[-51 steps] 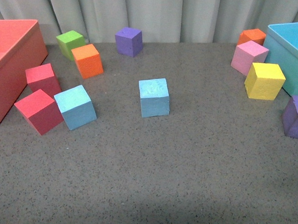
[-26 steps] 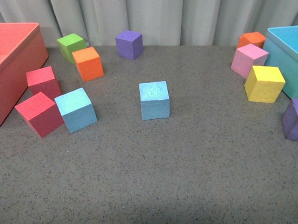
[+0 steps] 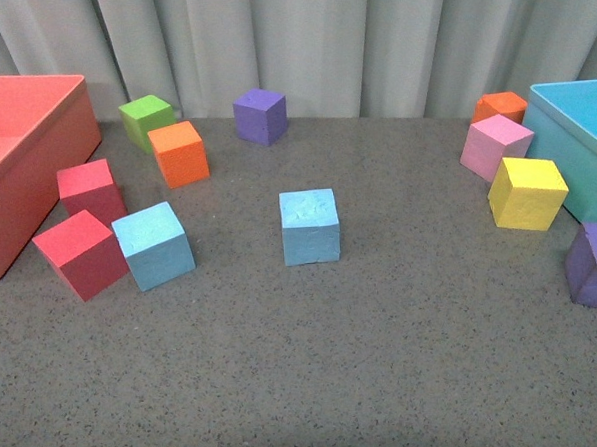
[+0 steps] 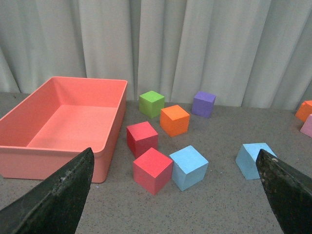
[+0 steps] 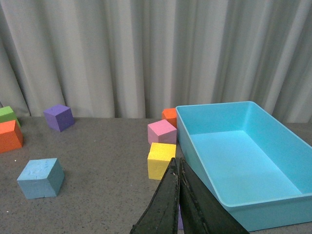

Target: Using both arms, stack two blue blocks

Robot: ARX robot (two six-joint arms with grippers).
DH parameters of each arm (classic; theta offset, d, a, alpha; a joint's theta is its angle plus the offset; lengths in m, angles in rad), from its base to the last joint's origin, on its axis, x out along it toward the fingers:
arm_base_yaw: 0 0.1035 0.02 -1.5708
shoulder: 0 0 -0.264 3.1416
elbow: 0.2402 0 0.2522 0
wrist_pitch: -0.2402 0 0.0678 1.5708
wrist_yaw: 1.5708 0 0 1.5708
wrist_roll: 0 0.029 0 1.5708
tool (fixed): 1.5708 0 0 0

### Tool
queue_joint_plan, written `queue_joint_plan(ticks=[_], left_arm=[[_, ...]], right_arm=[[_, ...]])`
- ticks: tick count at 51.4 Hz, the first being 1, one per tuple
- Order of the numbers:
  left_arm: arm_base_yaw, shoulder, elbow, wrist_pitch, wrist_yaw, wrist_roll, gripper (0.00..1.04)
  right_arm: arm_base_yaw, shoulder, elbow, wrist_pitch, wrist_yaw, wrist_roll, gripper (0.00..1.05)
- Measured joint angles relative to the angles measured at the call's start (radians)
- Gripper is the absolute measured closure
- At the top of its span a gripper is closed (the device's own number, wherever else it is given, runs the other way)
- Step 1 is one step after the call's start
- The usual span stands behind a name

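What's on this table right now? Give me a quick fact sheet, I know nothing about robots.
left blue block: beside the red cubes
centre blue block: alone mid-table
stacked: not yet
left gripper: open, empty
right gripper: shut, empty
bins: salmon bin far left, turquoise bin far right
others: orange cubes, purple cubes, green cube, pink cube, yellow cube

Ahead of my left claw (image 4: pixel 174 150): pleated pale grey fabric curtain (image 4: pixel 195 44), full width. Beneath it: speckled dark grey matte tabletop (image 4: pixel 219 204). Light even, shadows soft.
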State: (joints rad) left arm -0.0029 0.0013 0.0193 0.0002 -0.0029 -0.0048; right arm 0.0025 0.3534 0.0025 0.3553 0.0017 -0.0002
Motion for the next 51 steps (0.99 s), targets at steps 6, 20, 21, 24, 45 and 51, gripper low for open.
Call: queue_joint_plan(ticks=[6,20,21,24,45,51], left_arm=[[0.0,0.0,0.0,0.0,0.0,0.0,0.07],[0.0,0.0,0.0,0.0,0.0,0.0,0.07],[0.0,0.0,0.0,0.0,0.0,0.0,0.07],[0.0,0.0,0.0,0.0,0.0,0.0,0.07],[0.0,0.0,0.0,0.0,0.0,0.0,0.07],[0.0,0.0,0.0,0.0,0.0,0.0,0.07]], right_arm=[[0.0,-0.042,0.0,-0.04,0.0,0.0,1.04],[0.0,-0.133,0.0,-0.13,0.0,0.0,1.04],[0.0,-0.138,0.0,-0.136,0.0,0.0,1.04],[0.0,-0.153,0.0,-0.151,0.0,0.0,1.04],[0.0,-0.349,0.001,-0.354,-0.003,0.0,0.77],[0.0,-0.349,0.001,-0.354,-0.003,0.0,0.51]])
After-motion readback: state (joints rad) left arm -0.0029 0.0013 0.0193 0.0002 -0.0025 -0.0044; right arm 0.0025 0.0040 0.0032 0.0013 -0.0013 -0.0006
